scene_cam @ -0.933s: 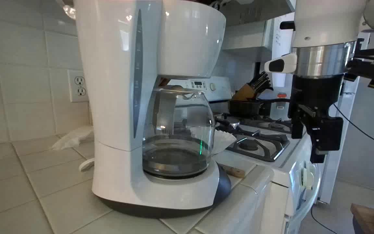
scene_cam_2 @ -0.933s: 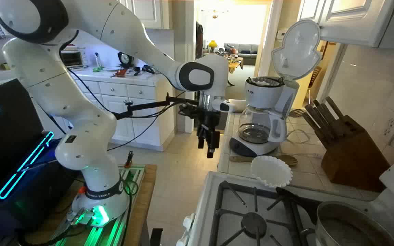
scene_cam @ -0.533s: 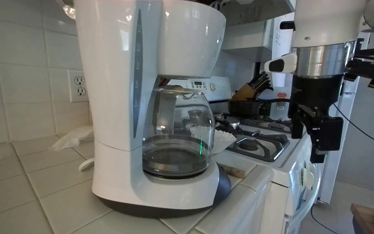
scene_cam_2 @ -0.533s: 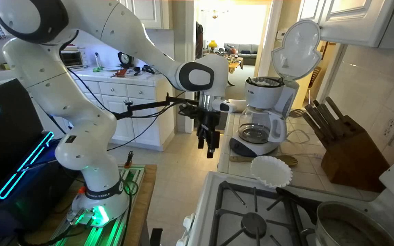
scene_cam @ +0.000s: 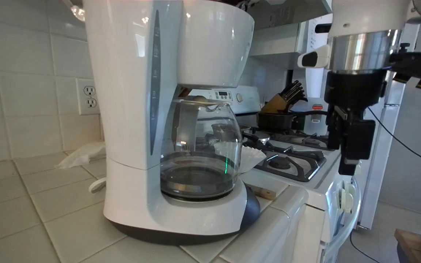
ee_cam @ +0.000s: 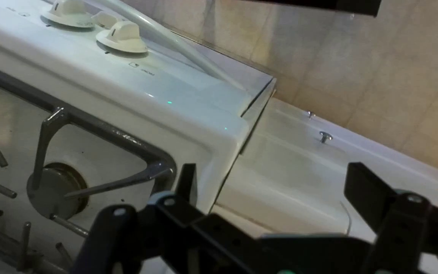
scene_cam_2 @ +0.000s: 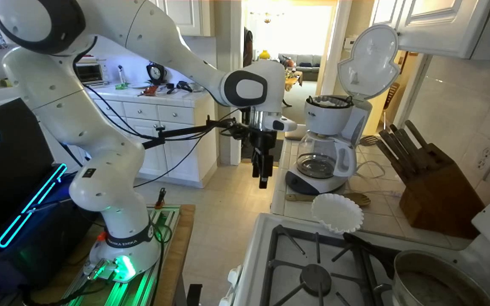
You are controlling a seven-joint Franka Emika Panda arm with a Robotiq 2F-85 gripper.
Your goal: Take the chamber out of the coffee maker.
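Gripper (ee_cam: 271,179) pointing down, fingers (ee_cam: 367,190) parted with gap between, apart from coffee maker (scene_cam: 128,120) in both exterior views. Wrist view: front corner of stove (ee_cam: 158,118), burner (ee_cam: 51,192), floor (ee_cam: 356,57) beyond. Chamber (scene_cam_2: 326,106) in top of coffee maker, white pleated liner (scene_cam_2: 329,102) inside, lid (scene_cam_2: 369,59) raised. Carafe (scene_cam: 199,164) on coffee maker base (scene_cam: 196,217), under chamber. Separate white pleated filter (scene_cam_2: 337,213) on tiled counter (scene_cam: 68,219), between coffee maker and stove.

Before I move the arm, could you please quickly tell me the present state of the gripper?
Gripper: open, fingers apart, holding nothing.
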